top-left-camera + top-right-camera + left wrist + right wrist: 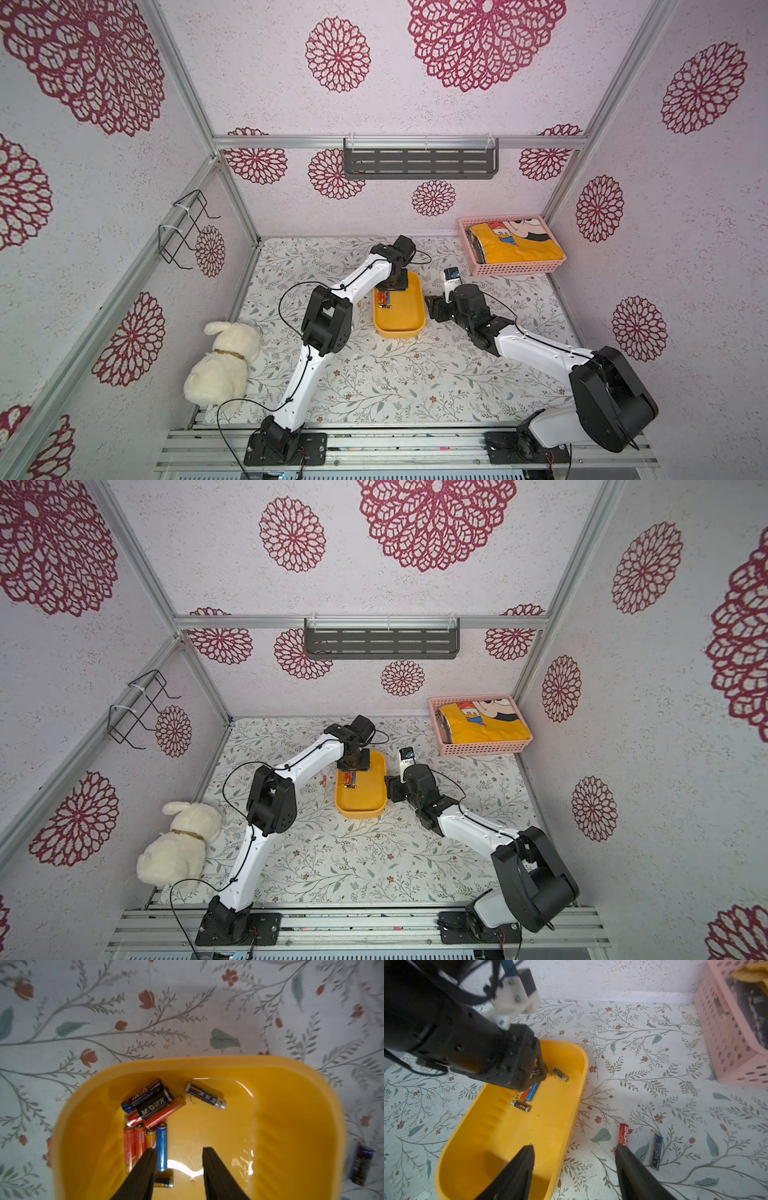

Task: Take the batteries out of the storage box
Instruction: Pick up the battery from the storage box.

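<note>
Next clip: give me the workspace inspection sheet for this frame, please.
Surface: floral tabletop, no spills seen.
Job's things: yellow storage box upright, mid-table; about ten batteries inside; red battery and blue battery on the tabletop beside it.
Clutter: plush dog; pink basket holding yellow cloth.
Grippers: left gripper open, empty, above the batteries; right gripper open, empty, at the box's edge.
Cables: black cables loop off both arms, none in the box.
Surroundings: patterned walls, grey slotted shelf, black wire rack.
</note>
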`<state>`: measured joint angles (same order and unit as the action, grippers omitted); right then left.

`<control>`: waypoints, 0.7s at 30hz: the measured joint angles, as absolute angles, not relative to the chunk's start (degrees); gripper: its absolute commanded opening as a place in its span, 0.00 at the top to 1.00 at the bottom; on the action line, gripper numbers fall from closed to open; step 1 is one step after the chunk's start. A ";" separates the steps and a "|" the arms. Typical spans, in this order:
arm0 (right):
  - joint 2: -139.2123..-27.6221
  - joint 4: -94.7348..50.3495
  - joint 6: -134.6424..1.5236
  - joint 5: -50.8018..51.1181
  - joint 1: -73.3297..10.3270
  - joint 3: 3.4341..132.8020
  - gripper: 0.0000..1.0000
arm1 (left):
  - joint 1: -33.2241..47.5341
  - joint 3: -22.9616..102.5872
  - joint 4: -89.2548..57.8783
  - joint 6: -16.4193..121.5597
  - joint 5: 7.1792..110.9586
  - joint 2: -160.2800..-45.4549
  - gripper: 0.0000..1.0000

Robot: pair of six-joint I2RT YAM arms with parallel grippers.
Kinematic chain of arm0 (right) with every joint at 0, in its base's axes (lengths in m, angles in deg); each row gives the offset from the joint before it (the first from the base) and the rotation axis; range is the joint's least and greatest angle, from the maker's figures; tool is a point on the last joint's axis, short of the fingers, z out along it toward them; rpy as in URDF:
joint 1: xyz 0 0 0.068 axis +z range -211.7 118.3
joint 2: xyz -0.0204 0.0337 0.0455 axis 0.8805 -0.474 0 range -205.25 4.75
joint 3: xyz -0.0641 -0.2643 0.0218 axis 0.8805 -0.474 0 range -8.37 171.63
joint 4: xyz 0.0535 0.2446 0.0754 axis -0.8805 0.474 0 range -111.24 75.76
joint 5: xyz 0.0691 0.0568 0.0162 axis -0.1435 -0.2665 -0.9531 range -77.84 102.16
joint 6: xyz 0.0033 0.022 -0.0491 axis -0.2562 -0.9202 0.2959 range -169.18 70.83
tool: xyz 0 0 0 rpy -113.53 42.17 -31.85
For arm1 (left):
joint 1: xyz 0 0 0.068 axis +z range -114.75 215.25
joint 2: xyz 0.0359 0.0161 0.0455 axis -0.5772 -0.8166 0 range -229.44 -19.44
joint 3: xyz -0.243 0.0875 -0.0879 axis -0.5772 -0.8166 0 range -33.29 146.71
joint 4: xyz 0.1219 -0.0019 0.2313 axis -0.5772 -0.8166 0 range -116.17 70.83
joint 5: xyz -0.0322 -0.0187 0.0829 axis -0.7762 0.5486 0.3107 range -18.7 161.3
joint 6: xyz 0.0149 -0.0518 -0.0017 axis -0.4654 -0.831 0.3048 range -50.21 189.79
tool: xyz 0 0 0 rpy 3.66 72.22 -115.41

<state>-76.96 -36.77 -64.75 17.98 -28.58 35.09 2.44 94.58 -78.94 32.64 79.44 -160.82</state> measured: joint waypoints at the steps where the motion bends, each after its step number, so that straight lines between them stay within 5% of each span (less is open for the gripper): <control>1: -76.96 -36.81 -64.75 18.00 -28.58 35.09 0.32 | 2.55 94.80 -79.24 32.51 79.31 -161.45 0.61; 21: -76.92 -36.84 -64.73 18.22 -28.84 35.07 0.30 | 2.89 96.18 -79.22 31.84 76.86 -164.97 0.63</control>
<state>-76.92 -36.84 -64.73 18.22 -28.84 35.07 2.89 96.18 -79.22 31.84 76.86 -164.97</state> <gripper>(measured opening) 0.697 0.380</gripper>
